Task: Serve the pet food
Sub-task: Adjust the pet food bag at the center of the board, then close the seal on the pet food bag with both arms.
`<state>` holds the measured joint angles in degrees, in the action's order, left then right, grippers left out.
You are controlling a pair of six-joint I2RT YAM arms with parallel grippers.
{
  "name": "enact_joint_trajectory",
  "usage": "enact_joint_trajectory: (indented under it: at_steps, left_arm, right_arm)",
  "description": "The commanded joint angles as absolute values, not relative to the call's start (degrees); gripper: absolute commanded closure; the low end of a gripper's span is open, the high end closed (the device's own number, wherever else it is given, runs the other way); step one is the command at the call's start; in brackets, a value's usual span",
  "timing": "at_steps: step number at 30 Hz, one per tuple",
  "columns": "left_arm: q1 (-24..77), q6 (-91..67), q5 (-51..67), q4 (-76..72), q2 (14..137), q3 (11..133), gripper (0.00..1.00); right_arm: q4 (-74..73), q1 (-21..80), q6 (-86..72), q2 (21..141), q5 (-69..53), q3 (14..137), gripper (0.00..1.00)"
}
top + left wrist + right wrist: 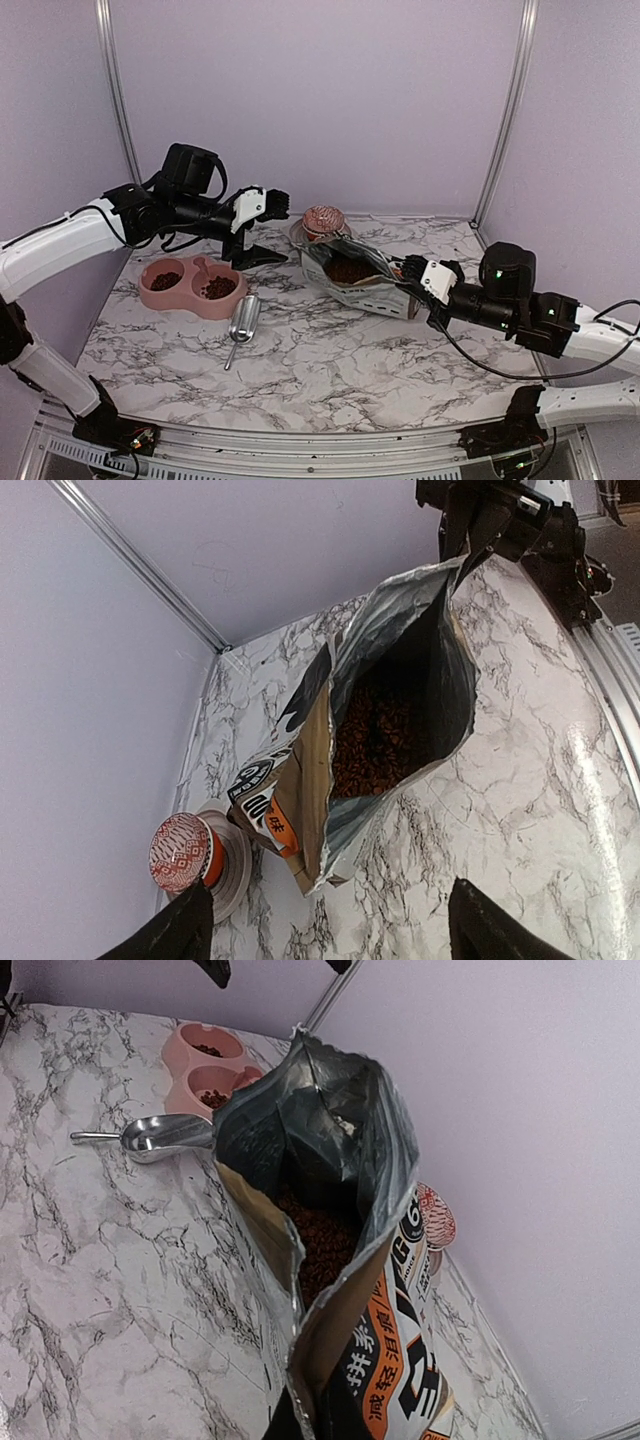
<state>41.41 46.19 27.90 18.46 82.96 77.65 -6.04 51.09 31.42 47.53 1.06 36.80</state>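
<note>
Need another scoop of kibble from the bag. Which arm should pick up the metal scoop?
Left. The left gripper is open and empty, on the same side as the scoop beside the pink bowl. The right gripper is shut on the bag rim, holding it up.

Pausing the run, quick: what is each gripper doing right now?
Left gripper: open, holding nothing.
Right gripper: shut on the rim of the printed, foil-lined paper bag.
</note>
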Motion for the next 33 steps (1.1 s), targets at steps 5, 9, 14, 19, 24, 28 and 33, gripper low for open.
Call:
enact_joint_trajectory:
  at_steps: [5, 9, 14, 19, 24, 28, 33]
  left_arm:
    - [41.0, 59.7, 29.5, 25.4, 91.8, 84.8, 0.33]
    - [41.0, 62.0, 30.1, 25.3, 94.7, 86.0, 0.47]
    - [41.0, 63.4, 30.2, 24.0, 96.3, 85.9, 0.67]
    - [41.0, 63.2, 31.5, 22.1, 97.0, 85.9, 0.85]
    - [41.3, 62.8, 32.3, 21.1, 96.1, 85.2, 0.72]
    - [41.6, 63.1, 32.7, 20.9, 95.7, 84.8, 0.67]
    - [41.7, 63.1, 33.7, 20.1, 96.3, 84.8, 0.68]
  right_arm:
    - [2.8, 50.7, 31.4, 43.6, -2.8, 39.9, 1.0]
    - [2.6, 50.8, 31.4, 43.1, -2.8, 39.9, 1.0]
    - [2.9, 50.7, 31.3, 42.4, -2.1, 39.5, 1.0]
    - [2.6, 50.7, 31.1, 42.4, -1.8, 39.6, 1.0]
    - [2.4, 50.6, 31.0, 42.4, -1.8, 39.6, 1.0]
    - [2.7, 50.6, 31.0, 42.8, -2.0, 39.7, 1.0]
    - [2.8, 50.6, 30.9, 43.0, -2.3, 39.7, 1.0]
